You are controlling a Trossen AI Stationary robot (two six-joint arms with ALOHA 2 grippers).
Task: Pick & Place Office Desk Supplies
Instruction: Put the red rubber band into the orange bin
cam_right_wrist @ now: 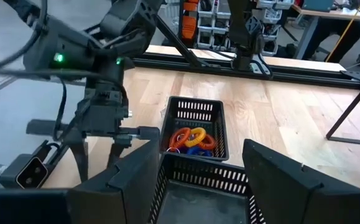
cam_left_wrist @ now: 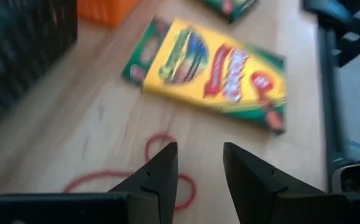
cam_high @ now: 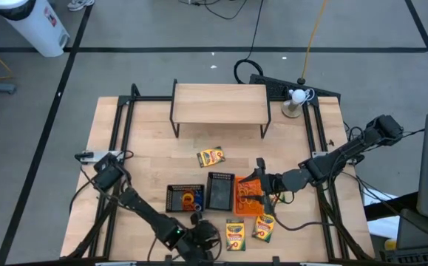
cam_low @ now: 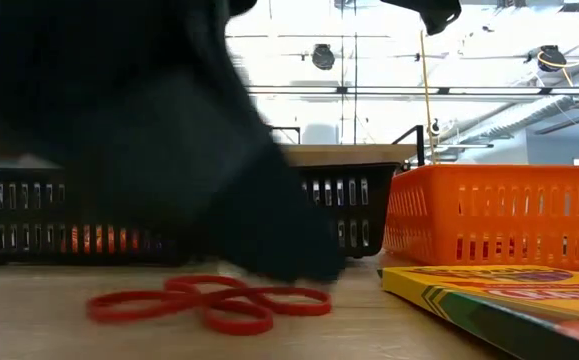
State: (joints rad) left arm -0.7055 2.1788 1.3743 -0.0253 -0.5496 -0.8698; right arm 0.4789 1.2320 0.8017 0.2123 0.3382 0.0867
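Red rubber bands point(cam_left_wrist: 167, 177) are lying loose on the worktop point(cam_high: 154, 159) at its near edge, just before the black mesh tray point(cam_high: 185, 197) already holding bands. Left end effector point(cam_left_wrist: 199, 163) is hovering directly over them, fingers spread. For a clean pick it should be descending squarely until fingertips are touching wood, closing on one loop only. Crayon box point(cam_left_wrist: 211, 71) is lying close beside. Right end effector point(cam_right_wrist: 201, 163), fingers parted, is waiting above the orange tray.

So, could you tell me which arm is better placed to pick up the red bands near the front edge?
Left. Its gripper hangs open right over the red bands; the right gripper is over the trays, farther off.
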